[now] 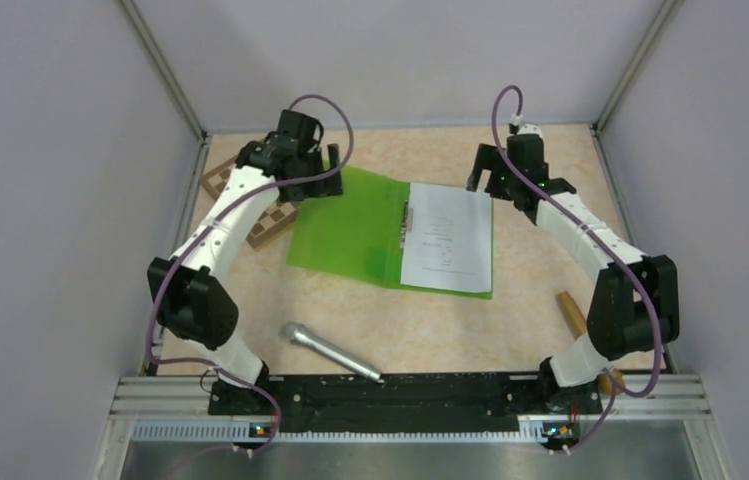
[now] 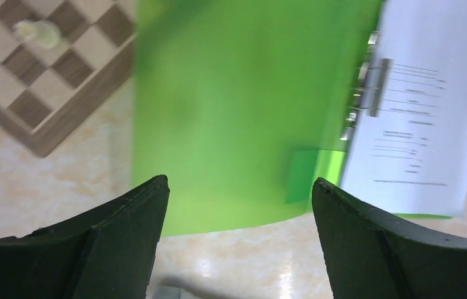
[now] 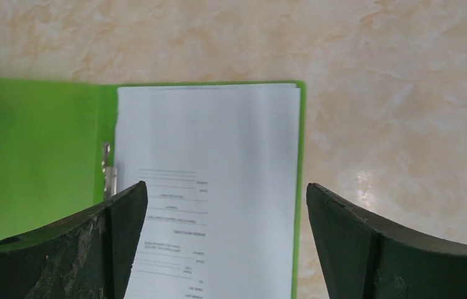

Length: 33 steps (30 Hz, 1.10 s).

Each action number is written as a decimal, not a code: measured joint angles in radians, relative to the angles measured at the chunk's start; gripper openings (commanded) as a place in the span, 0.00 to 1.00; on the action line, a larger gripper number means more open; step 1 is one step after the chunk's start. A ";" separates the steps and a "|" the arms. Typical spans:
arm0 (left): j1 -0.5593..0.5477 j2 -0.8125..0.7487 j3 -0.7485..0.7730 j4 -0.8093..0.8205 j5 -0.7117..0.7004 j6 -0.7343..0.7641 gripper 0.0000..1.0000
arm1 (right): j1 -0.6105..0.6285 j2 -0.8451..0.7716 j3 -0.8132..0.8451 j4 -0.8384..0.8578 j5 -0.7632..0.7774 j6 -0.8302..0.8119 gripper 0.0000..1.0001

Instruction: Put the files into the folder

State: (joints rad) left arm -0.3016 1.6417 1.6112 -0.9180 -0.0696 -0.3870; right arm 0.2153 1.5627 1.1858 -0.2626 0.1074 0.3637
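Observation:
The green folder (image 1: pixel 350 235) lies open and flat in the middle of the table. The white files (image 1: pixel 447 238) lie on its right half, beside the metal clip (image 2: pixel 374 87) at the spine. My left gripper (image 1: pixel 322 165) is open and empty above the far edge of the folder's left cover (image 2: pixel 231 112); the files (image 2: pixel 424 106) show at the right of that view. My right gripper (image 1: pixel 483 172) is open and empty above the far right part of the files (image 3: pixel 218 162), with the green cover (image 3: pixel 31 156) to their left.
A brown checkered board (image 1: pixel 250 205) lies left of the folder, partly under my left arm, with a pale chess piece (image 2: pixel 37 31) on it. A silver microphone (image 1: pixel 330 350) lies near the front. A wooden handle (image 1: pixel 575 312) lies by the right arm. Walls enclose three sides.

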 measured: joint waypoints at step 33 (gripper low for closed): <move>-0.257 0.814 0.644 0.161 0.118 -0.066 0.62 | 0.069 0.056 -0.239 0.008 -0.113 0.109 0.52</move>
State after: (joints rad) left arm -0.5583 2.4561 2.2551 -0.7567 0.0483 -0.4530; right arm 0.2848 1.6192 0.9470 -0.2550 -0.0055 0.4732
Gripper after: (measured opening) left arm 0.664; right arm 0.522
